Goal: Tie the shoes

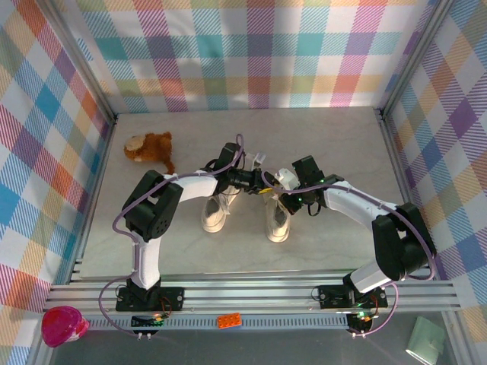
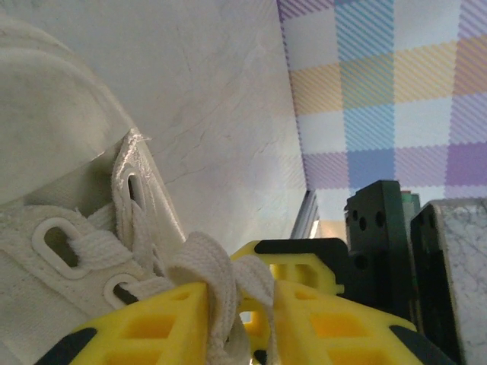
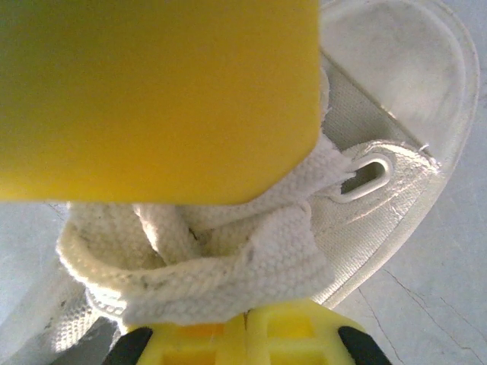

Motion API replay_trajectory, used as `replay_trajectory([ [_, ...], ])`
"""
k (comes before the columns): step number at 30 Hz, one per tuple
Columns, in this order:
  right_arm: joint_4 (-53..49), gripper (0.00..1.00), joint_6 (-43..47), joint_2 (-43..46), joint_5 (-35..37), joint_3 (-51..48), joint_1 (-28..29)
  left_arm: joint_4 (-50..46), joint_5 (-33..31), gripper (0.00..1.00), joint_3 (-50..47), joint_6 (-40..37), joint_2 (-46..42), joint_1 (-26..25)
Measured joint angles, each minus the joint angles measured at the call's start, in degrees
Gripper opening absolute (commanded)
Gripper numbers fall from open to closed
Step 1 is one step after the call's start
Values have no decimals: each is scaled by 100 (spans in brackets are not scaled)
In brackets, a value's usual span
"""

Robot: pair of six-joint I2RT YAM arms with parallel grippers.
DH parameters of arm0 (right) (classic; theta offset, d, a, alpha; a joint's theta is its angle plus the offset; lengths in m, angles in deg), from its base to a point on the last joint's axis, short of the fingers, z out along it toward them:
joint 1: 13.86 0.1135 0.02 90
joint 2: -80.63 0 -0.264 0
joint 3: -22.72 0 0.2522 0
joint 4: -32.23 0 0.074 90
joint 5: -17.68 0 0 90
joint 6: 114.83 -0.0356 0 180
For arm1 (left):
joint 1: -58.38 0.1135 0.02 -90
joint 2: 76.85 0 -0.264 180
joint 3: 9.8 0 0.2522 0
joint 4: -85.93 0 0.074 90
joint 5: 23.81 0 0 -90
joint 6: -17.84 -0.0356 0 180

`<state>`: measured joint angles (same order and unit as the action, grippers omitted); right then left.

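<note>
The two shoes (image 1: 278, 224) sit side by side in the middle of the table (image 1: 342, 137). The left claw (image 2: 228, 319) is partly open around a lace (image 2: 217, 281). The right claw (image 3: 243, 334) is shut tight on it. The lace is soft and floppy and may slip, so grab it close to the shoe.

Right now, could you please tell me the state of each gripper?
Left gripper: a white lace runs between its fingers; a firm grip cannot be told.
Right gripper: closed on a lace loop.
</note>
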<state>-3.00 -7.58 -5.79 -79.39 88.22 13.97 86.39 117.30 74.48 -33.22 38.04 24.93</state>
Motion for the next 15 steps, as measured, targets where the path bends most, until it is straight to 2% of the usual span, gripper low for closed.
replay_trajectory([
  [10,2,0,2,-4,2,0,4,-321,11,33,251,-369,125,0],
  [15,4,0,2,-4,4,0,7,-321,31,23,251,-387,282,0],
])
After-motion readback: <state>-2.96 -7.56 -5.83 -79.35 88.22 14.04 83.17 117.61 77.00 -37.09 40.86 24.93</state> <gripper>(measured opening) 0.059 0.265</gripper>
